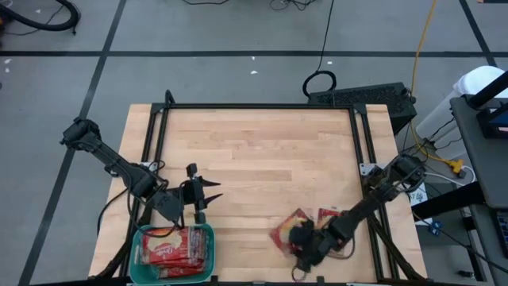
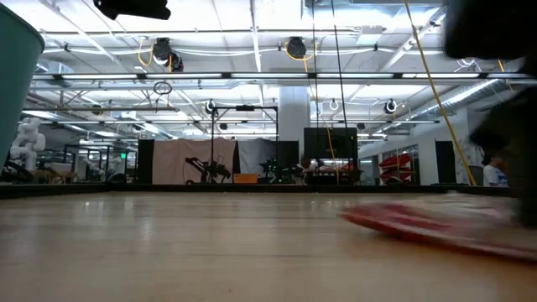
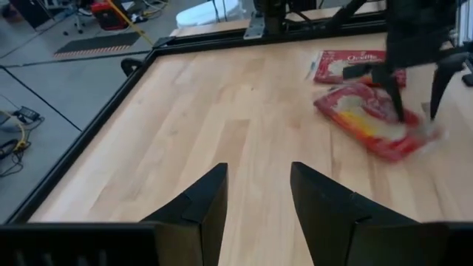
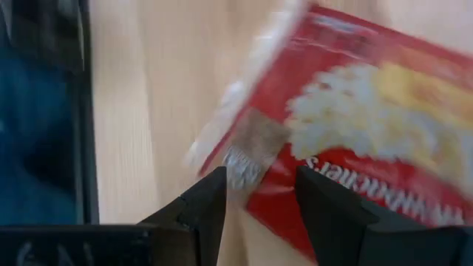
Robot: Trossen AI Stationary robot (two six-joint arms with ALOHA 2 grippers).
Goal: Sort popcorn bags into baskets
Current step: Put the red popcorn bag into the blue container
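Popcorn bags (image 1: 290,230) down at the table's 5 o'clock, right gripper (image 1: 304,245) on top of them

Its jaws sit apart straddling a bag's edge, probably lining up a pinch. Teal basket (image 1: 203,230) at 7 o'clock already holds several; left gripper (image 1: 208,191) hovers beside it, jaws apart and empty, likely just dropped one.

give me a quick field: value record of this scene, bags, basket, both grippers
basket: teal basket at the table's near left corner, several popcorn bags inside
loose bags: two bags on the table near the right arm, side by side
left gripper: left gripper open, empty, beside the basket
right gripper: right gripper open, fingers straddling the edge of the nearer loose bag, not closed on it
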